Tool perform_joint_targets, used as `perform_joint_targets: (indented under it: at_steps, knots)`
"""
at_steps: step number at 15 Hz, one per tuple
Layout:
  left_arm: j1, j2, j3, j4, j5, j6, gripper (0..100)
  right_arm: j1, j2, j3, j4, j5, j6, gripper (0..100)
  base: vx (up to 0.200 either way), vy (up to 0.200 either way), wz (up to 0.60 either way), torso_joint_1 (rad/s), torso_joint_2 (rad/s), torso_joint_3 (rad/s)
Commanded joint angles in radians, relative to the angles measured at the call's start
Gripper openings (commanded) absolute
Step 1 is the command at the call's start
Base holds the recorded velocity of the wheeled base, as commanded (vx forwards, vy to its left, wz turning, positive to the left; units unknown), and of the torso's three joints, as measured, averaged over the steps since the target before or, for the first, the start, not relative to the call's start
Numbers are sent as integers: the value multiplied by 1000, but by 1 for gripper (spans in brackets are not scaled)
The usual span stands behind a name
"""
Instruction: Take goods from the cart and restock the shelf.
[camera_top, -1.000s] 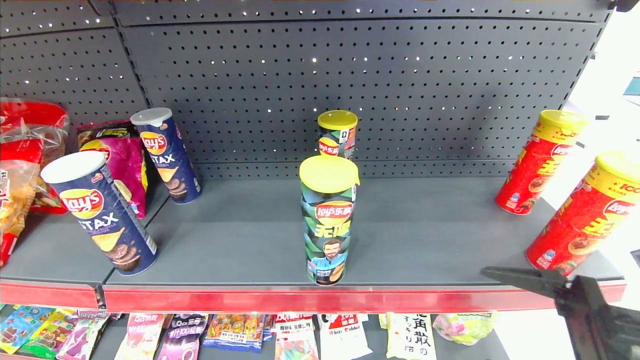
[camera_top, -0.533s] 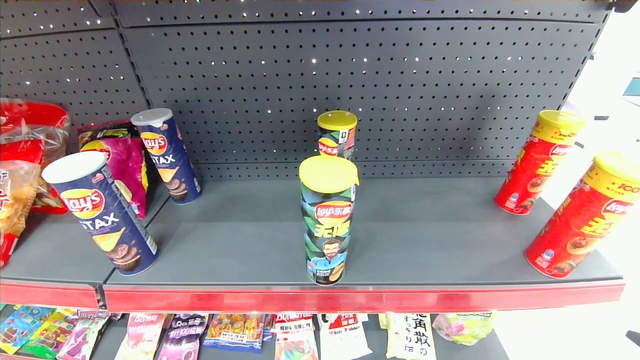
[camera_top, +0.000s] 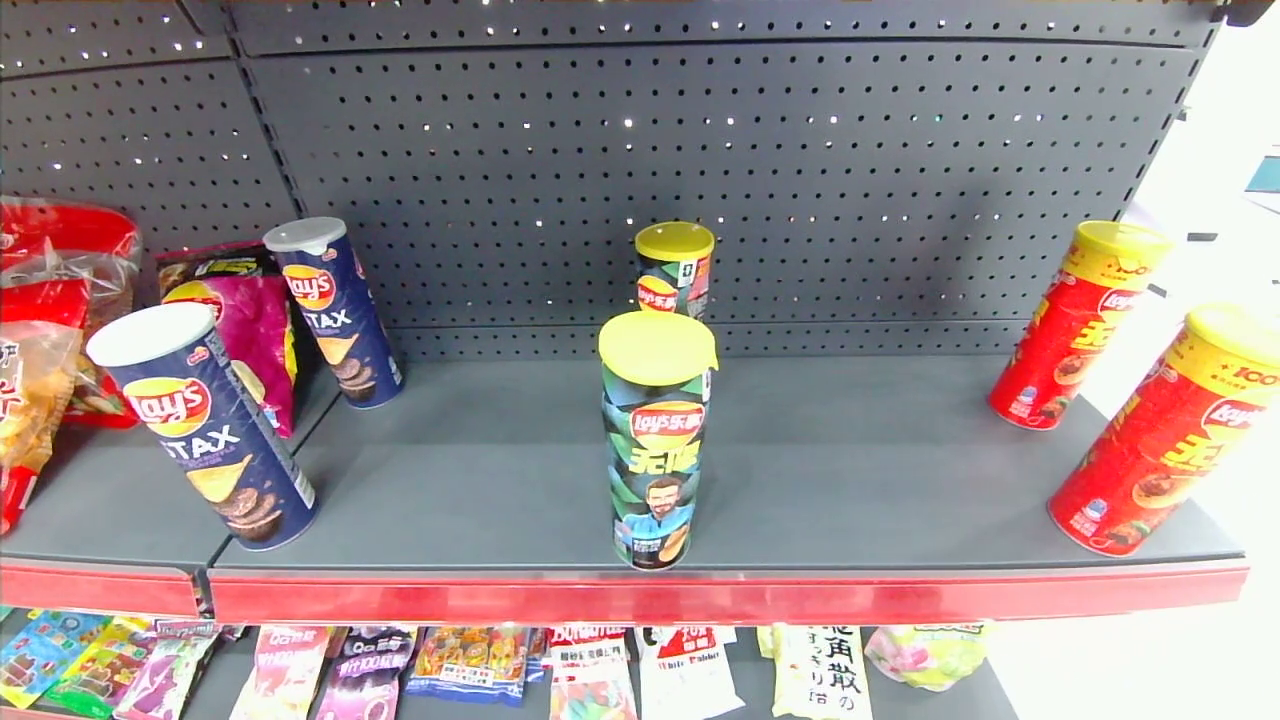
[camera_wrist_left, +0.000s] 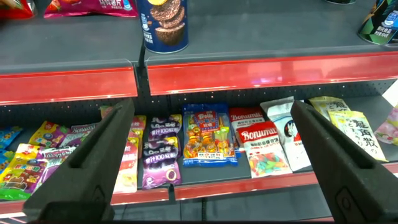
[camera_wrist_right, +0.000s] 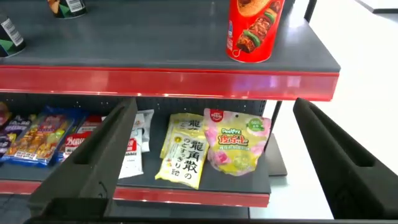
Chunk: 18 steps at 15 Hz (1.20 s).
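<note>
left gripper (camera_wrist_left: 211, 107) fingers apart, empty, before shelf (camera_wrist_left: 261, 68) front edge | right gripper (camera_wrist_right: 216, 102) same, by right front corner | green can (camera_top: 655, 440) upright mid front edge, rear can (camera_top: 675, 268) behind it near back | likely light, stiff, slick tube, dents easily; grip mid-body, gentle squeeze

Six cans stand on the shelf (camera_top: 820, 470) in three pairs. At the left, the front-left can (camera_top: 205, 425) stands near the edge, the rear-left can (camera_top: 330, 310) behind it, and snack bags (camera_top: 240, 330) lie to their left. The front-middle can (camera_top: 655, 440) stands at the edge, directly before the rear-middle can (camera_top: 675, 268). At the right end, the front-right can (camera_top: 1165, 430) stands before the rear-right can (camera_top: 1080, 325). Packets (camera_top: 590, 670) lie in a row on the lower shelf (camera_wrist_left: 236, 186).
</note>
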Motion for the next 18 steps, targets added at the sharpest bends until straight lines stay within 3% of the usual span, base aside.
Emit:
perform_joint_targets:
  at_steps: [1, 18]
  knots:
    - [0, 1, 0, 0, 0, 0, 100, 0, -22, 2, 0, 1, 1, 100, 0, 0, 0, 0, 0, 0]
    - [0, 1, 0, 0, 0, 0, 100, 0, -22, 2, 0, 1, -1, 100, 0, 0, 0, 0, 0, 0]
